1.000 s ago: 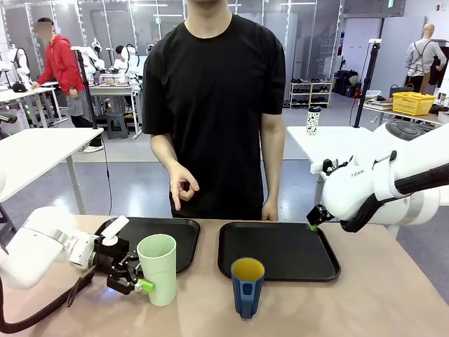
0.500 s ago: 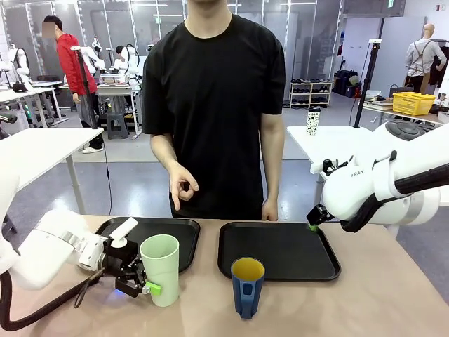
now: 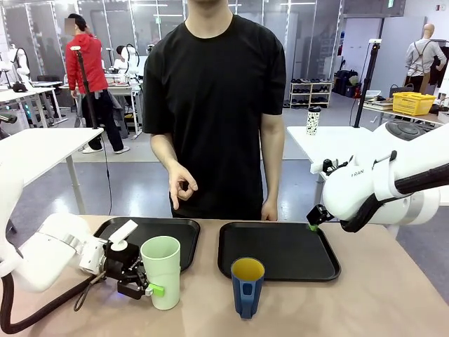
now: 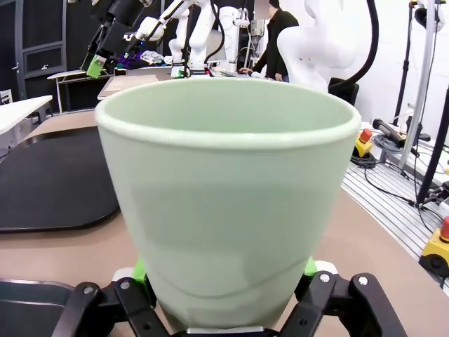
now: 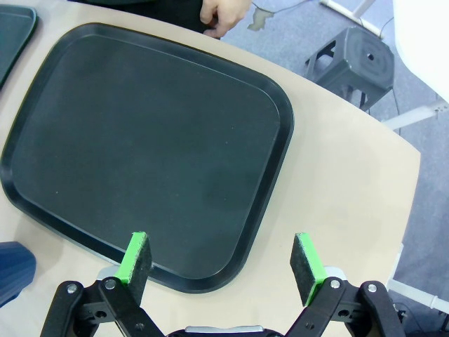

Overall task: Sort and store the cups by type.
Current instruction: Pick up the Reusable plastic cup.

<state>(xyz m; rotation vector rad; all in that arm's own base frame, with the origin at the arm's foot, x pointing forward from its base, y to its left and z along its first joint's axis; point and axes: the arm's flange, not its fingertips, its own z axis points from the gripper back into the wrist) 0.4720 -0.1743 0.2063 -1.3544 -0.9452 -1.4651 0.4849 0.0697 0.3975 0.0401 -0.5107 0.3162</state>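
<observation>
While the left gripper (image 3: 153, 286) clamps one tall pale-green tumbler (image 3: 161, 261), one blue cup (image 3: 247, 288) stands apart; right gripper (image 5: 221, 260) wide, empty

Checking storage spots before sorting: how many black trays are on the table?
2. The left tray lies just behind the green tumbler; the right tray just behind the blue cup.

In your left wrist view, the green tumbler (image 4: 228, 196) hides most of the pads (image 4: 139, 270) of the left gripper (image 4: 224, 275). You just see green slivers at 5 and 7 o'clock. The tumbler's bottom is hidden behind the gripper at 6 o'clock.

In your right wrist view, the blue cup (image 5: 12, 272) is cut off at 8 o'clock, so you can't tell where its handle is. The person's hand (image 5: 223, 15) is cut off at 12 o'clock.

In the front view, the right gripper (image 3: 313, 225) hides behind its arm (image 3: 365, 189). A green tip peeks out at 4 o'clock.
</observation>
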